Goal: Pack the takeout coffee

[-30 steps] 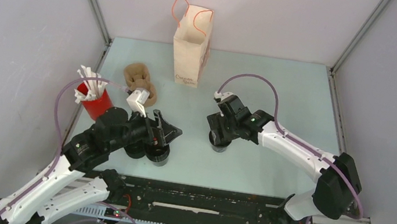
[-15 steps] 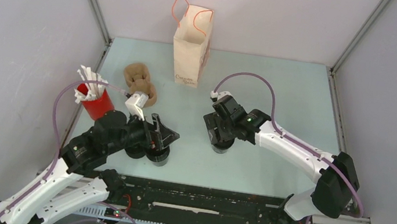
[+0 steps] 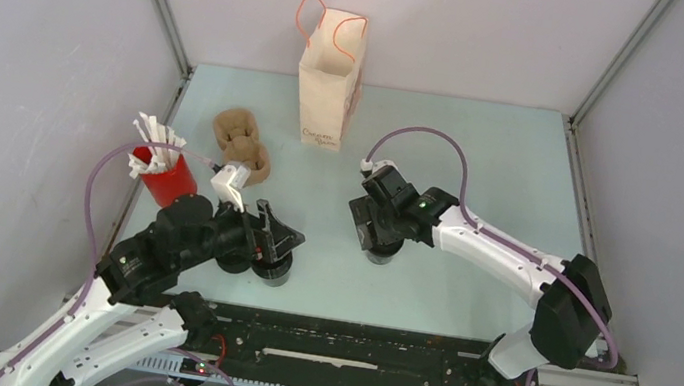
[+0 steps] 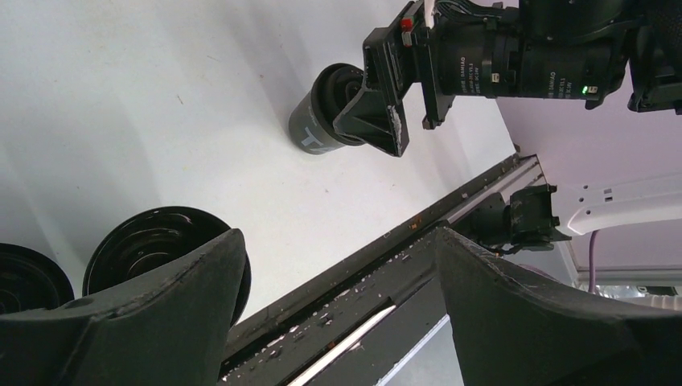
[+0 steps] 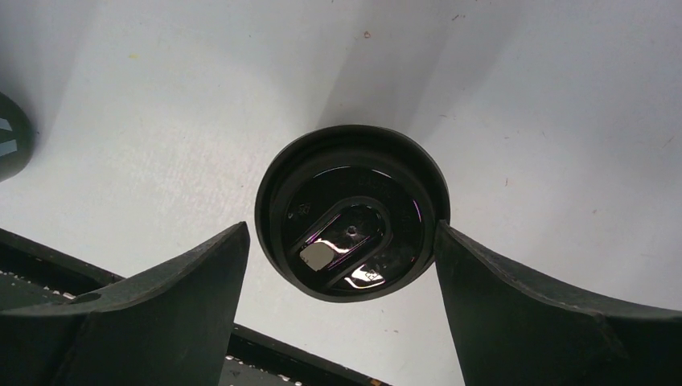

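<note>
Right gripper (image 5: pixel 340 233), spread wide, straddles a coffee cup (image 5: pixel 351 211) in mid-floor, a finger either side of its lid. Left gripper (image 4: pixel 338 237), also spread, hovers beside two more cups (image 3: pixel 275 266) near the front edge of the table (image 3: pixel 482 172).

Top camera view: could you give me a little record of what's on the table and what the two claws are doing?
Paper bag: upright, at the back
Cup carrier: brown, holds no cup
Red cup: white sticks inside, far left
Right gripper: open, one finger on each side of one black cup
Left gripper: open, empty, by the other two black cups
Packed: none yet
</note>
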